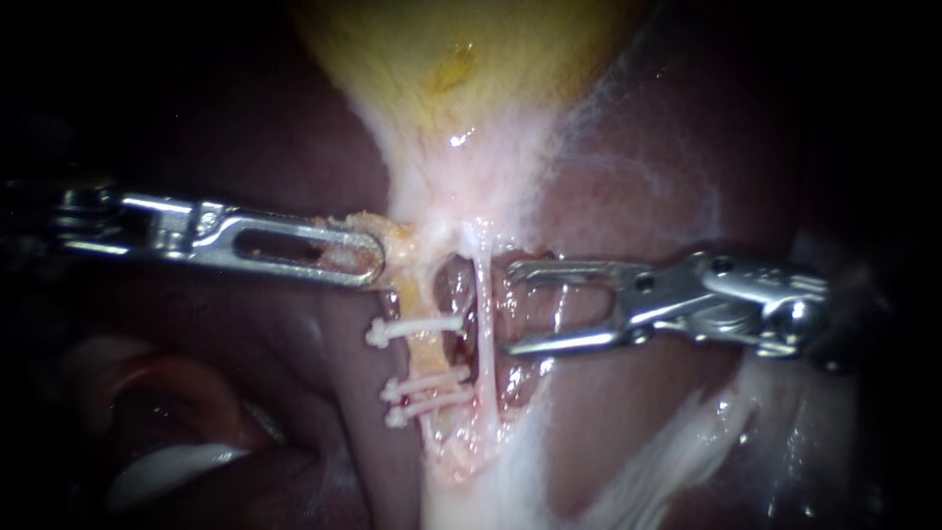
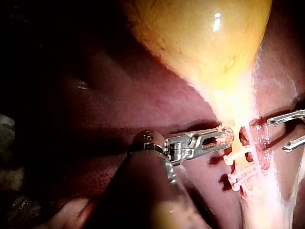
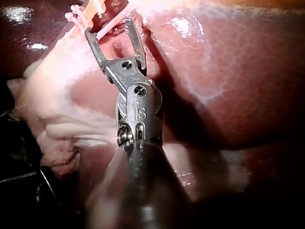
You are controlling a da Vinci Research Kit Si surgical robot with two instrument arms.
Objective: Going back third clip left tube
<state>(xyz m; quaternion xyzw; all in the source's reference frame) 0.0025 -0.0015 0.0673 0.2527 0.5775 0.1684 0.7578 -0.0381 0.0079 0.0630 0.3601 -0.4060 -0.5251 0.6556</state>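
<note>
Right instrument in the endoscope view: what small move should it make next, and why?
Probably draw the right instrument straight back along its shaft, away from the tubes. Three clips already sit across the left tube, its pincer stands open and empty beside the right tube, and the left instrument holds the tissue aside.

The left instrument (image 1: 365, 257) grips tissue (image 1: 397, 236), the right instrument (image 1: 512, 307) spread open.
</note>
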